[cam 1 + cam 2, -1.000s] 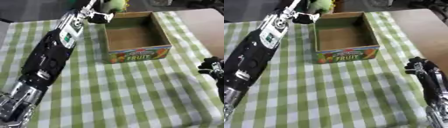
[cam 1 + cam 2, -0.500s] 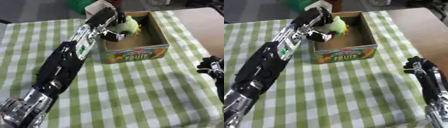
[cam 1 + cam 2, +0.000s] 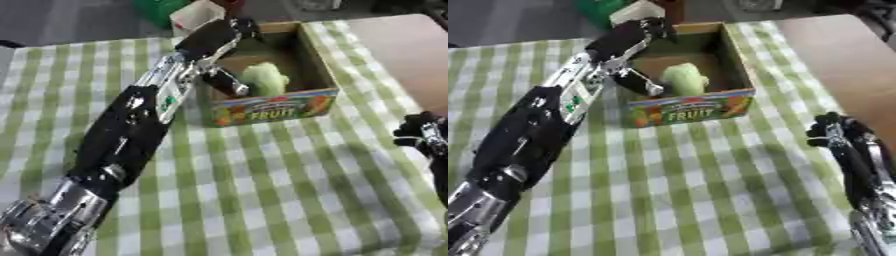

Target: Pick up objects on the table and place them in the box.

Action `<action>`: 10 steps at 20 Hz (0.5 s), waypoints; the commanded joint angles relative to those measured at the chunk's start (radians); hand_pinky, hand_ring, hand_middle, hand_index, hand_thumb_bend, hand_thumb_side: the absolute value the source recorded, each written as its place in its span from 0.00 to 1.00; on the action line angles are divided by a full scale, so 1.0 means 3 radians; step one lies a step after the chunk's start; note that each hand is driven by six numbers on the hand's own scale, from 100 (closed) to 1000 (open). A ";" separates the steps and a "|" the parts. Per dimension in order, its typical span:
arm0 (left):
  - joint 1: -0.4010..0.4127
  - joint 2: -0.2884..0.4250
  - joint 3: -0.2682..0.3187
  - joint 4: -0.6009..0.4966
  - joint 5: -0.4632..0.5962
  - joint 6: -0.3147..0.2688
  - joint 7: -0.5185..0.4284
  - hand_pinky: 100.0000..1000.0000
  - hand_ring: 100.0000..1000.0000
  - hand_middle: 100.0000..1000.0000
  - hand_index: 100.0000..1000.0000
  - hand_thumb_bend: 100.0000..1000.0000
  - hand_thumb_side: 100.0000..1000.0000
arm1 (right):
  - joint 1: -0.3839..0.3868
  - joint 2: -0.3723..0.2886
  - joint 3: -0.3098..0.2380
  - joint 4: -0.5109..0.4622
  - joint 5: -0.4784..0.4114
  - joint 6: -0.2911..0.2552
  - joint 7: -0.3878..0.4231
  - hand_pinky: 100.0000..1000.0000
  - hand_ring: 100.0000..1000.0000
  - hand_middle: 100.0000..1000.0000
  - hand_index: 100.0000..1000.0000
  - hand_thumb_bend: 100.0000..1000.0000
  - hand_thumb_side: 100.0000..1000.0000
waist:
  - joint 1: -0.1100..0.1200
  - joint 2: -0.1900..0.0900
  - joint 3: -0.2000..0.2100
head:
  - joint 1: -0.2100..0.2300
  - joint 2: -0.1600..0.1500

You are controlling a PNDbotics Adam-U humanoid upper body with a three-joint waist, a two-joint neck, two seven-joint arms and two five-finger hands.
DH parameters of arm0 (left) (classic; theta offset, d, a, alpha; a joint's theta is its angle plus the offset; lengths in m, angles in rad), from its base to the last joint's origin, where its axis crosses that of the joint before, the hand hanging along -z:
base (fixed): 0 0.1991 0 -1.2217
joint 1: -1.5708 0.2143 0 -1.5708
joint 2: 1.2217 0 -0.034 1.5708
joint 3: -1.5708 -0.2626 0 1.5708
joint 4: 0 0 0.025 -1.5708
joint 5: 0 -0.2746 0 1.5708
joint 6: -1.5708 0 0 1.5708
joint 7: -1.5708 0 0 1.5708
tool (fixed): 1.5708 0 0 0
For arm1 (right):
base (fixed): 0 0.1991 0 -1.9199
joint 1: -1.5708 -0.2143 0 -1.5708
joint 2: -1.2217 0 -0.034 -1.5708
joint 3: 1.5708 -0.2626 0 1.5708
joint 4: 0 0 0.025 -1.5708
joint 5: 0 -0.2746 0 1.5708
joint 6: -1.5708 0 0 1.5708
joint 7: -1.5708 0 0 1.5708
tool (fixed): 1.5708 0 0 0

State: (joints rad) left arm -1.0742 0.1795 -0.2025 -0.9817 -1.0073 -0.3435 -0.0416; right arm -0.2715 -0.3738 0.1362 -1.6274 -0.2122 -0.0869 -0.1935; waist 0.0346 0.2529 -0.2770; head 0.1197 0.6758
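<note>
Tablecloth (image 3: pixel 262 190), green-checked, bare of other objects anywhere in view. Box (image 3: pixel 273 107) at far centre, fruit print on its near wall, now with the pale green item (image 3: pixel 265 80) lying inside, against the left half of the floor. Left hand (image 3: pixel 219 37) above the box's far-left corner, fingers relaxed and straight, one dark finger (image 3: pixel 229 82) reaching sideways just beside the green item, apart from it or barely touching — hard to say which. Right hand (image 3: pixel 837 135) idle at near right, fingers curled, holding nothing.

Half a second ago: green item gripped by the left hand over the box's left wall. Now released and resting on the box floor, fingers opened off it. One second ago: hand and item beyond the far-left corner, box empty.

Judgement: this placement looks done; next call is lifting the left arm clear. Nothing more to pick up visible on the cloth, so task probably near its end.
</note>
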 commanded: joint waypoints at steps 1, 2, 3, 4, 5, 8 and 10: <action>-0.0039 0.0062 -0.0010 -0.0181 0.0113 -0.0043 0.0023 0.67 0.77 0.78 0.79 0.87 0.19 | -0.0012 -0.0031 -0.0021 -0.0032 -0.0001 -0.0007 0.0002 0.57 0.59 0.50 0.62 0.00 0.57 | -0.0028 -0.0057 0.0018 | -0.0023 -0.0014; -0.0023 0.0077 -0.0007 -0.0236 0.0167 -0.0035 0.0028 0.67 0.76 0.77 0.79 0.86 0.17 | -0.0007 -0.0031 -0.0025 -0.0030 -0.0001 -0.0008 -0.0002 0.57 0.59 0.50 0.62 0.00 0.57 | -0.0030 -0.0059 0.0031 | -0.0028 -0.0009; -0.0007 0.0098 0.0001 -0.0292 0.0221 -0.0018 0.0037 0.65 0.75 0.75 0.78 0.83 0.10 | -0.0001 -0.0030 -0.0029 -0.0028 0.0000 -0.0009 -0.0005 0.57 0.59 0.50 0.62 0.00 0.57 | -0.0033 -0.0063 0.0046 | -0.0036 -0.0002; 0.0016 0.0127 0.0017 -0.0357 0.0276 0.0008 0.0055 0.64 0.74 0.74 0.77 0.82 0.06 | 0.0007 -0.0028 -0.0035 -0.0027 0.0001 -0.0011 -0.0009 0.57 0.59 0.50 0.62 0.00 0.57 | -0.0036 -0.0069 0.0065 | -0.0049 0.0005; 0.0044 0.0153 0.0037 -0.0423 0.0330 0.0042 0.0073 0.62 0.74 0.72 0.75 0.80 0.01 | 0.0020 -0.0028 -0.0043 -0.0024 0.0001 -0.0013 -0.0015 0.57 0.59 0.50 0.62 0.00 0.57 | -0.0040 -0.0076 0.0089 | -0.0066 0.0014; 0.0160 0.0252 0.0135 -0.0619 0.0493 0.0156 0.0123 0.60 0.73 0.71 0.71 0.66 0.00 | 0.0048 -0.0026 -0.0063 -0.0014 0.0006 -0.0019 -0.0033 0.57 0.59 0.50 0.62 0.00 0.58 | -0.0050 -0.0094 0.0157 | -0.0112 0.0036; 0.0263 0.0318 0.0245 -0.0754 0.0596 0.0246 0.0186 0.58 0.72 0.70 0.70 0.52 0.00 | 0.0069 -0.0026 -0.0078 -0.0008 0.0009 -0.0024 -0.0045 0.57 0.59 0.50 0.62 0.00 0.58 | -0.0057 -0.0106 0.0203 | -0.0148 0.0045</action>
State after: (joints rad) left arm -0.9800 0.2431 -0.1527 -1.1670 -0.8490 -0.2849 0.0047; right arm -0.2444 -0.3696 0.1244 -1.6210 -0.2122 -0.0918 -0.2022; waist 0.0230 0.2414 -0.2128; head 0.0830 0.6849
